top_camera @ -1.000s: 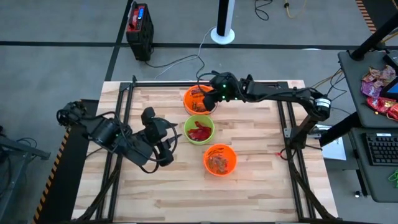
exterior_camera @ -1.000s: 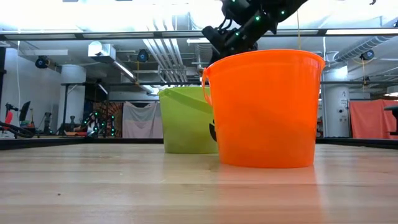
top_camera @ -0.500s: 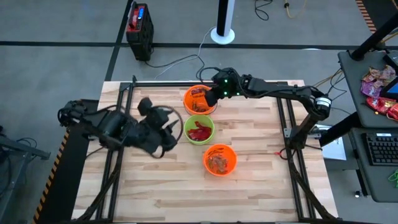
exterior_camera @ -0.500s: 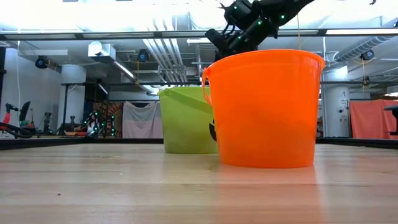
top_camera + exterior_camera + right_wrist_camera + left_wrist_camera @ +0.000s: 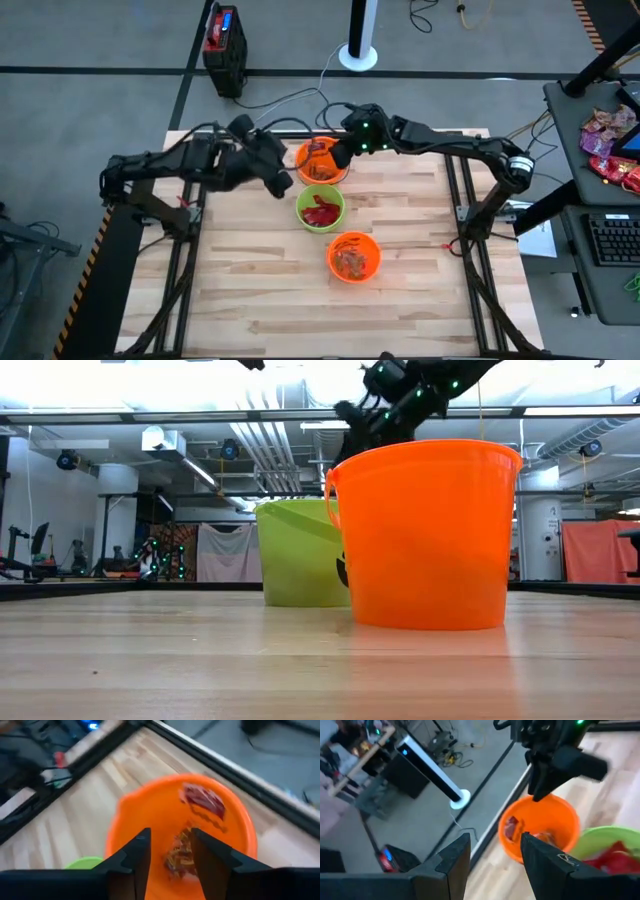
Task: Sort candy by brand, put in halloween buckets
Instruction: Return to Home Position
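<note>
A pale wooden desk (image 5: 250,280) inside a black frame carries three Halloween buckets in a loose line running away from the camera. The left arm (image 5: 180,165) reaches across from its corner, while the right arm (image 5: 450,150) stretches along the far edge toward the same spot.

The far orange bucket (image 5: 299,165) stands near the desk's far edge. The lime green bucket (image 5: 343,205) sits just in front of it, and the near orange bucket (image 5: 378,258) stands a little farther toward the front. In the low view the near orange bucket fills the foreground, with the green one behind it.

The left gripper (image 5: 283,184) hangs just beside the far orange bucket, on its left, with its fingers spread and nothing between them. The right gripper (image 5: 340,156) hovers over that bucket's right rim, its fingers also parted and empty.

The candy is all inside the buckets. Red packets (image 5: 320,212) fill the green one and brownish pieces (image 5: 350,262) lie in the near orange one. The far orange bucket holds a red packet (image 5: 202,800) and small dark brown pieces (image 5: 180,852).
</note>
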Controlling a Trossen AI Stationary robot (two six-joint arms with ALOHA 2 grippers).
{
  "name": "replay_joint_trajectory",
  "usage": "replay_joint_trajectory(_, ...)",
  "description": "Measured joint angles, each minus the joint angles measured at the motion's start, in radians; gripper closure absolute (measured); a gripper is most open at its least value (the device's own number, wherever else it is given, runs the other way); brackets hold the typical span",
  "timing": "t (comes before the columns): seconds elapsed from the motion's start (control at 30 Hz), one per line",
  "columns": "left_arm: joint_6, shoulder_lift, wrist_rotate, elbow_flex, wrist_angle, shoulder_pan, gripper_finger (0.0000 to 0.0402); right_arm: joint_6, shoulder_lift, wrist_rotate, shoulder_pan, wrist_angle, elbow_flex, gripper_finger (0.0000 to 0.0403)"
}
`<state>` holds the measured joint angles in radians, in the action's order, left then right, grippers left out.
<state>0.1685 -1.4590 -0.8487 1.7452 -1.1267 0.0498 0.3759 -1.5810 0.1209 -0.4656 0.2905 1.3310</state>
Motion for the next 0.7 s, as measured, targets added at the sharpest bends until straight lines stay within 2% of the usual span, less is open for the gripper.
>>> replay_joint_trajectory(0.13, -0.146, 0.034, 0.048, -0.050, 0.122, -0.072, 0.0243, -0.170, 0.039, 0.082, 0.000, -0.033, 0.025, 0.0263)
replay_joint_trajectory(0.23, -0.216, 0.095, 0.078, -0.146, 0.234, -0.124, 0.0243, -0.288, 0.065, 0.097, 0.005, -0.060, 0.024, 0.0262)
replay_joint_trajectory(0.33, -0.232, 0.176, 0.162, -0.262, 0.329, -0.170, 0.0243, -0.296, 0.089, 0.097, 0.015, -0.063, 0.023, 0.0266)
replay_joint_trajectory(0.4, -0.231, 0.228, 0.156, -0.323, 0.367, -0.184, 0.0243, -0.310, 0.107, 0.099, 0.021, -0.059, 0.023, 0.0270)
replay_joint_trajectory(0.53, -0.179, 0.290, 0.074, -0.407, 0.361, -0.188, 0.0243, -0.406, 0.148, 0.099, 0.025, -0.057, 0.002, 0.0278)
replay_joint_trajectory(0.63, 0.003, 0.317, 0.125, -0.443, 0.372, -0.185, 0.0243, -0.449, 0.179, 0.123, -0.002, -0.058, -0.022, 0.0284)
replay_joint_trajectory(0.7, 0.044, 0.328, 0.176, -0.461, 0.431, -0.188, 0.0243, -0.464, 0.194, 0.204, -0.041, -0.064, -0.041, 0.0289)
